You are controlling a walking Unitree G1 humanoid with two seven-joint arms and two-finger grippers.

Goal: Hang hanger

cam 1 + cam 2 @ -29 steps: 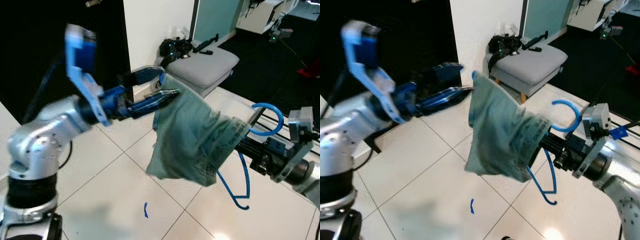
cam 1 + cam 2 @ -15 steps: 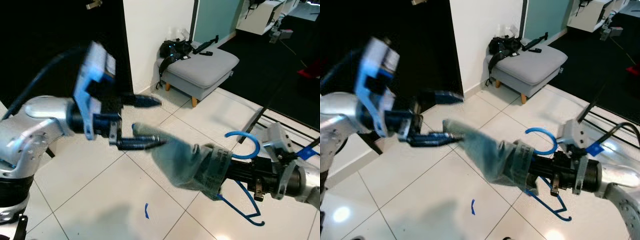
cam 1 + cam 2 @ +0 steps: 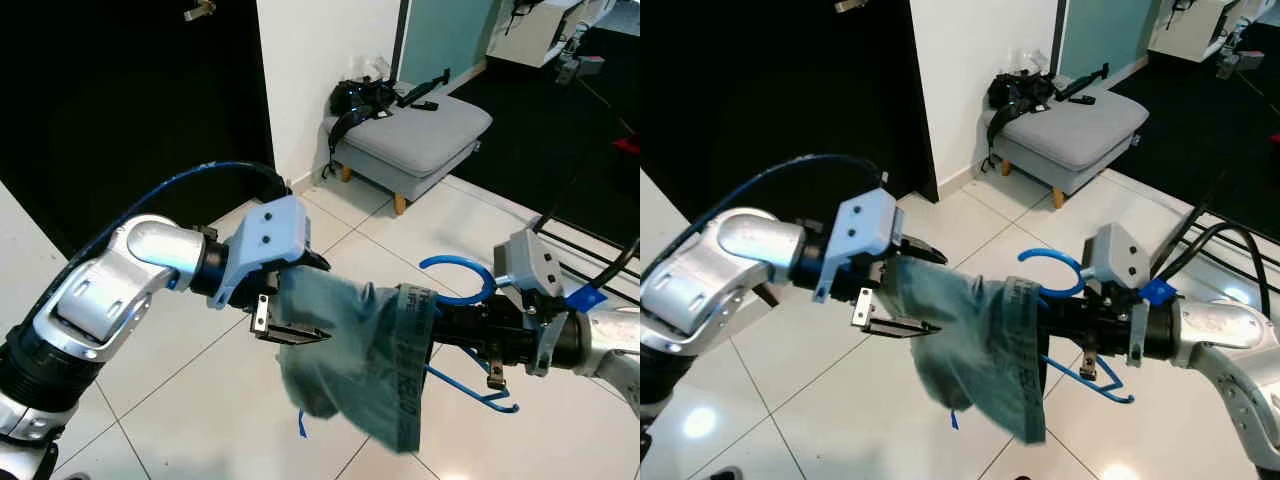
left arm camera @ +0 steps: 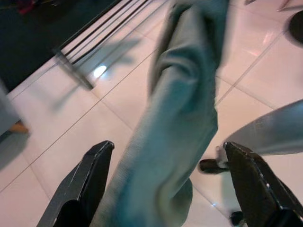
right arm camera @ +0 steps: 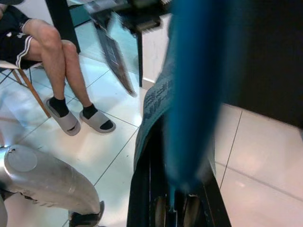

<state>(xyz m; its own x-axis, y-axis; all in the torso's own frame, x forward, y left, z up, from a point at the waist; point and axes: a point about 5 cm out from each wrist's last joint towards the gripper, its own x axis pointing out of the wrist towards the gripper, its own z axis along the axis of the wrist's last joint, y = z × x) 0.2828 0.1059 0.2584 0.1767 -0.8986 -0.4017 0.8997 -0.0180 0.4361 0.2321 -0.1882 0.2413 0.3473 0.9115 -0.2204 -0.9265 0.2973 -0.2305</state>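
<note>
R gripper [image 3: 1060, 318] jaws pinching blue hanger [image 3: 462, 296] mid-air over floor, green garment [image 3: 360, 350] draped on it; L gripper [image 3: 292, 305] jaws spread astride cloth—risk: cloth slides off if L tugs or hanger tilts.

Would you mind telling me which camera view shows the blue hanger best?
The right eye view: the blue hanger shows its hook and lower bar. The left eye view shows much the same; the right wrist view gives a blurred blue streak.
</note>
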